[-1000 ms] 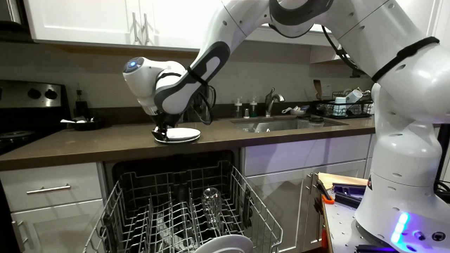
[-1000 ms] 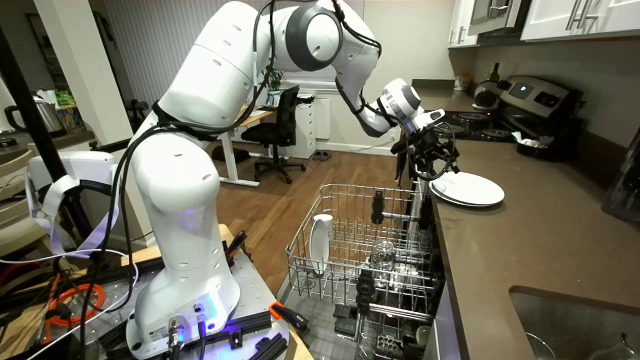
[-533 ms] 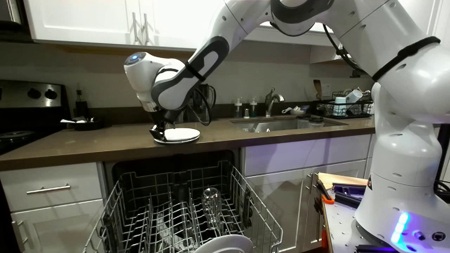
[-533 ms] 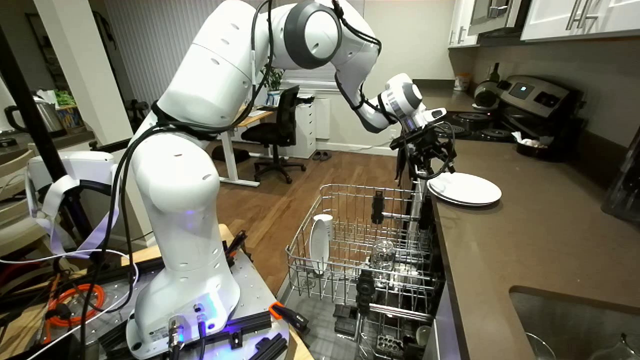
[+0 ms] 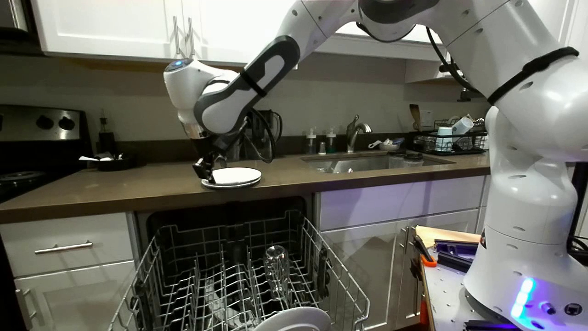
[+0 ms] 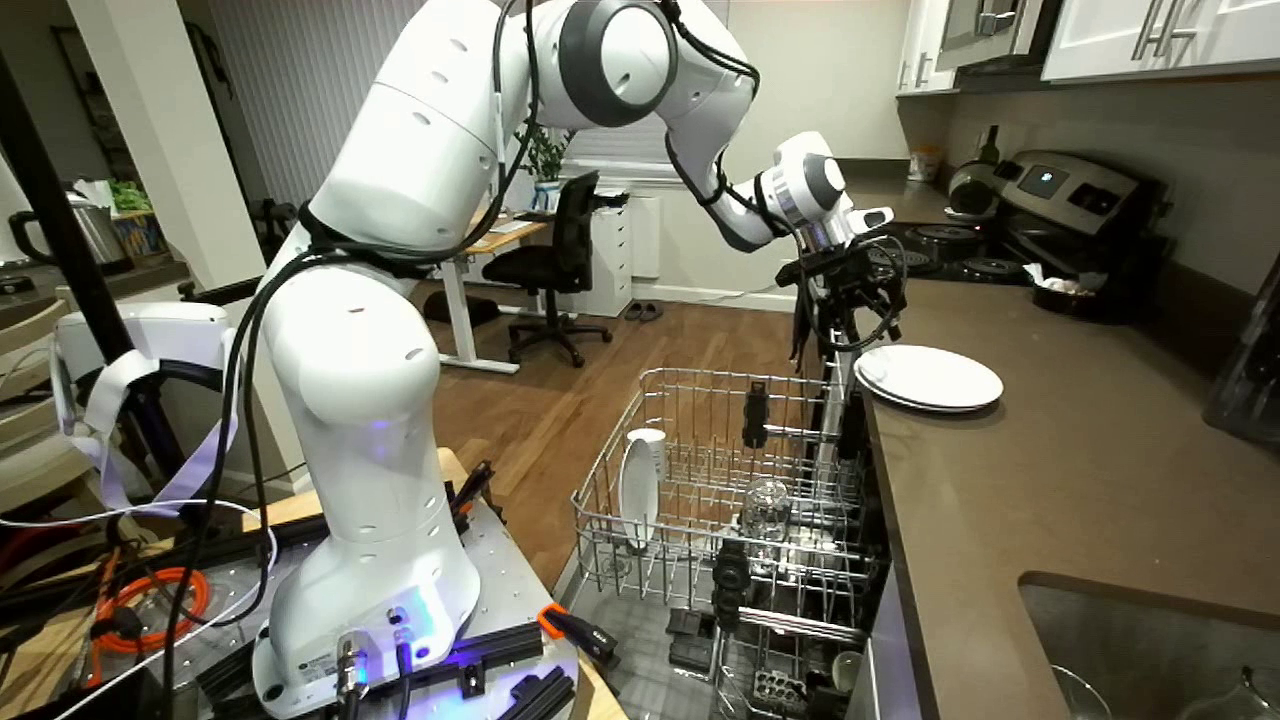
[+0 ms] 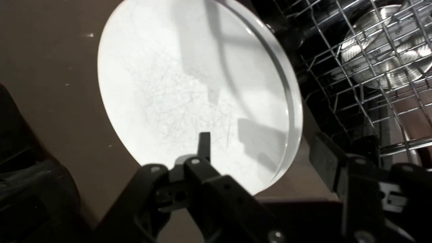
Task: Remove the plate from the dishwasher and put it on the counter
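Two white plates [image 5: 236, 175] lie stacked flat on the dark brown counter [image 5: 115, 188] near its front edge; they also show in an exterior view [image 6: 935, 377] and fill the middle of the wrist view [image 7: 189, 91]. My gripper [image 7: 265, 152] is open and empty. One finger is over the top plate's face and one is outside the rim, with a gap between. In both exterior views the gripper [image 5: 206, 171] is at the plates' stove-side edge, just above them. The dishwasher [image 5: 183, 211] stands open below, its wire rack [image 6: 700, 374] pulled out. Another white plate [image 6: 638, 492] stands upright in the rack.
A clear glass [image 5: 276, 266] stands in the rack, and a white cup [image 6: 650, 440] is behind the upright plate. The stove [image 5: 43, 133] is left of the counter. A dark pitcher [image 5: 262, 133] is behind the plates. The sink [image 5: 363, 163] is farther right.
The plates shifted slightly early on and then stayed still. My gripper and wrist have risen and tilted a little, and the fingers have moved up off the plates' edge.
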{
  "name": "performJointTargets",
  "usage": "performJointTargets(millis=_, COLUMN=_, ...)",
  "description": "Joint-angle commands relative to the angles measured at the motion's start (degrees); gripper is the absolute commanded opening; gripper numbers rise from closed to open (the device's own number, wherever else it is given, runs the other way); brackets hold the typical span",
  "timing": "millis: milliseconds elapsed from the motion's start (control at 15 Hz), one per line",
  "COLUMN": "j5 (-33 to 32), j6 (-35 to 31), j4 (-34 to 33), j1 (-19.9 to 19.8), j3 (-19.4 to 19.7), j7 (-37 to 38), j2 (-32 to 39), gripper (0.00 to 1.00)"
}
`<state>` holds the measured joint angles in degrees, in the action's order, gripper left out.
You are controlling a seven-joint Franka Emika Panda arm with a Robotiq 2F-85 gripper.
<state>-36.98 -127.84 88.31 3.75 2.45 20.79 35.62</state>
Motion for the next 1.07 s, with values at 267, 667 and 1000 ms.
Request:
performJointTargets(millis=267, j5=12.2, j6=-4.7, j4=16.9, j1=-0.2, j3=-2.1, j7=-13.2, j2=-13.3, gripper=0.76)
performJointTargets(millis=667, j5=22.2, j6=-5.8, j4=35.5, j1=-0.6, j3=-6.2, j7=-21.3, j2=-28.4, gripper=1.0)
performJointTargets(millis=1000, j5=29.7, j6=-4.5, j4=48.5, j1=0.2, j3=-7.2, j7=-25.1, j2=-40.3, gripper=1.0)
